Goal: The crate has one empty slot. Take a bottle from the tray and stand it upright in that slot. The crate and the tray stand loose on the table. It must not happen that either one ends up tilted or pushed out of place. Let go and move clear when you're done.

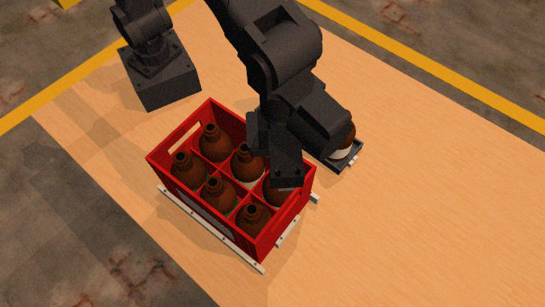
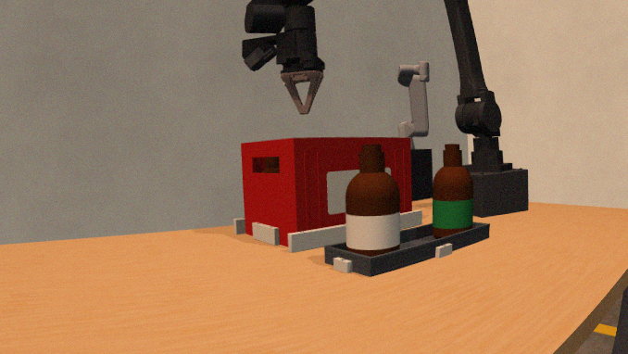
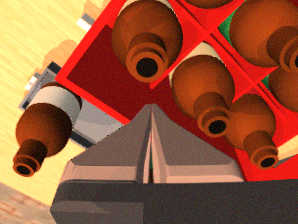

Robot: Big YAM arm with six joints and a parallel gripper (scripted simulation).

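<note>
The red crate (image 1: 231, 181) stands on the table with several brown bottles upright in it; every slot I can see holds one. The bottle in the corner slot nearest the tray (image 1: 276, 195) is partly hidden by my gripper and also shows in the wrist view (image 3: 145, 32). My gripper (image 2: 302, 108) is shut and empty, its fingertips pressed together (image 3: 150, 112), well above the crate's rim (image 2: 324, 139). The dark tray (image 2: 408, 250) beside the crate holds a white-labelled bottle (image 2: 372, 204) and a green-labelled bottle (image 2: 452, 195), both upright.
White stop blocks (image 2: 315, 238) lie along the crate's foot and the tray's edges. My arm's dark base (image 1: 158, 76) stands behind the crate. A second, pale arm (image 2: 417, 99) stands at the back. The table edge runs at the right (image 2: 597, 301).
</note>
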